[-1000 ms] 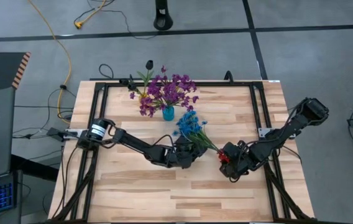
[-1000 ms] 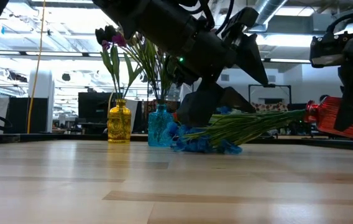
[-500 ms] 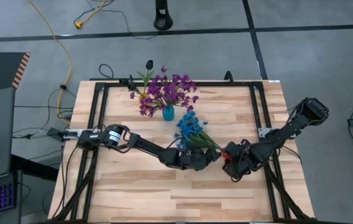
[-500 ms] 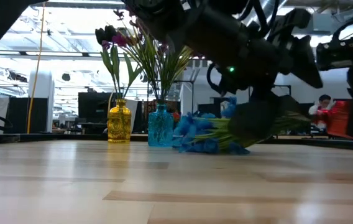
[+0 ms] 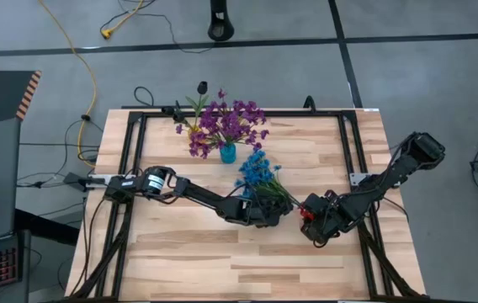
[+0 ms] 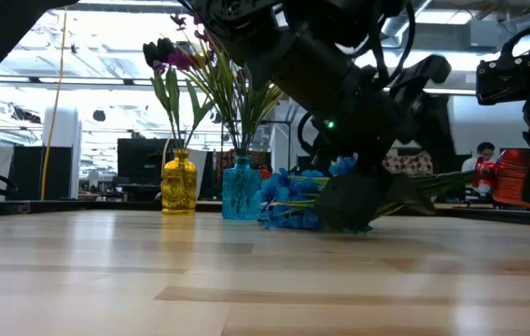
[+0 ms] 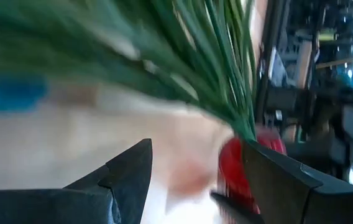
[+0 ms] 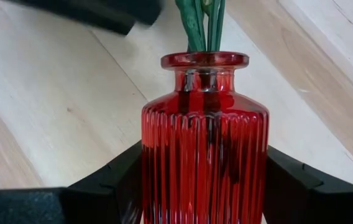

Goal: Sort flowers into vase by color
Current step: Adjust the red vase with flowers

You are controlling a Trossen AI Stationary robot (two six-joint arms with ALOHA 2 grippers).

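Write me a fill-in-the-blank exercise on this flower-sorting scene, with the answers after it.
1. The right gripper is clamped on a ____ vase.
2. The purple flowers stand in the ____ vase.
3. The flowers lying on the table have ____ blossoms.
4. The left gripper's fingers stand ____.

Answers: red; blue; blue; open

no readable text or labels, distant room details perhaps too blurred

— How many vases do you count?
— Three: yellow vase, blue vase, red vase.
— And flower bunches?
— You've three: purple flowers, blue flowers, dark flowers.
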